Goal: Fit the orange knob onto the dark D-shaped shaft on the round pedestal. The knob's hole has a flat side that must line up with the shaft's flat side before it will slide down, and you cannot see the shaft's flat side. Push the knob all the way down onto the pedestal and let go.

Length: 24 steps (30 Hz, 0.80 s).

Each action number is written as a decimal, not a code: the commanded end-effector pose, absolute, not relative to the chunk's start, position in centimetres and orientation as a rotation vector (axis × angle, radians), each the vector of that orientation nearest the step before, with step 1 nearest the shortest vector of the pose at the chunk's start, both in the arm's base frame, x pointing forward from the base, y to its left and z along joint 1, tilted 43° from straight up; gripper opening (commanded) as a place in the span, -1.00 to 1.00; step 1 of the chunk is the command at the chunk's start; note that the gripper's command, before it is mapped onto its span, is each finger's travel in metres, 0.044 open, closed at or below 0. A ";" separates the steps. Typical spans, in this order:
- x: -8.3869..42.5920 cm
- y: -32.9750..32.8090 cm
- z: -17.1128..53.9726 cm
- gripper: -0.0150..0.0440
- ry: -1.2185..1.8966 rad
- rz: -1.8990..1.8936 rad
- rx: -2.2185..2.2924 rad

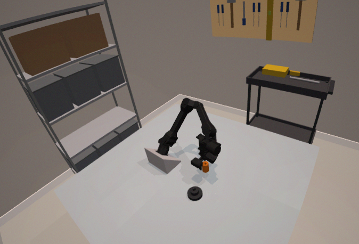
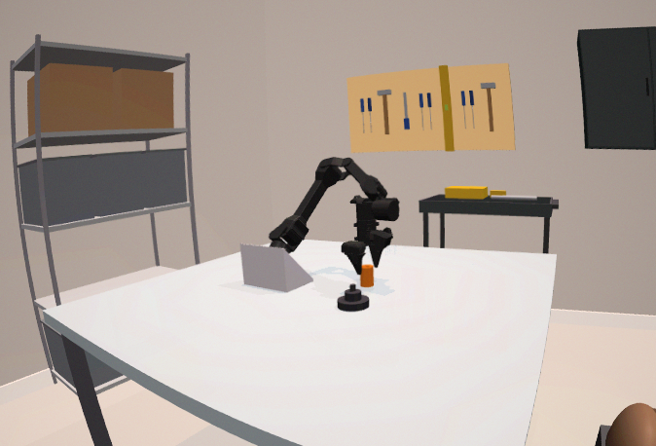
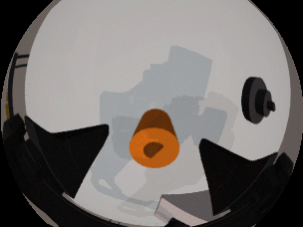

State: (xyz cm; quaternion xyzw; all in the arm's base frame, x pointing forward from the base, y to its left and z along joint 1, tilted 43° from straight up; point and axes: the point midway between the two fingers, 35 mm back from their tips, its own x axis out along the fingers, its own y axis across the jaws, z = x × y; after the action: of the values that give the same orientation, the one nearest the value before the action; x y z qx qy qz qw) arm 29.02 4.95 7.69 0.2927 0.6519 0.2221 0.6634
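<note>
The orange knob (image 1: 205,167) (image 2: 366,277) (image 3: 154,124) stands upright on the table. Its dark hole (image 3: 152,149) faces up in the wrist view, with a straight edge toward the lower right. My gripper (image 2: 368,269) (image 3: 154,137) is open and points down, its fingertips around the knob's top with a gap on each side; nothing is held. The black round pedestal (image 1: 194,197) (image 2: 352,304) (image 3: 252,101) stands apart from the knob, nearer the top and exterior views, with its shaft (image 1: 194,189) (image 2: 352,286) (image 3: 271,106) bare. The shaft's flat side cannot be made out.
The grey wedge-shaped block (image 1: 157,163) (image 2: 264,267) (image 3: 182,210) is at the arm's base, left of the knob in the top and exterior views. The white table (image 1: 145,212) (image 2: 234,357) carries these things. A shelf rack, a cart and a tool board are beyond the table.
</note>
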 end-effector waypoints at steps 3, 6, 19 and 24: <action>28.8 5.7 6.8 1.00 1.484 0.497 0.676; 28.8 6.0 6.5 1.00 1.484 0.497 0.676; 28.8 7.4 5.1 1.00 1.480 0.503 0.677; 28.8 7.5 5.1 0.73 1.480 0.503 0.677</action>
State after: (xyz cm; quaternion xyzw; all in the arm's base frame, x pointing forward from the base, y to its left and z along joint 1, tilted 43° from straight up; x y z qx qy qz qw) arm 29.04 7.35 5.31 0.2945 0.6509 0.2237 0.6629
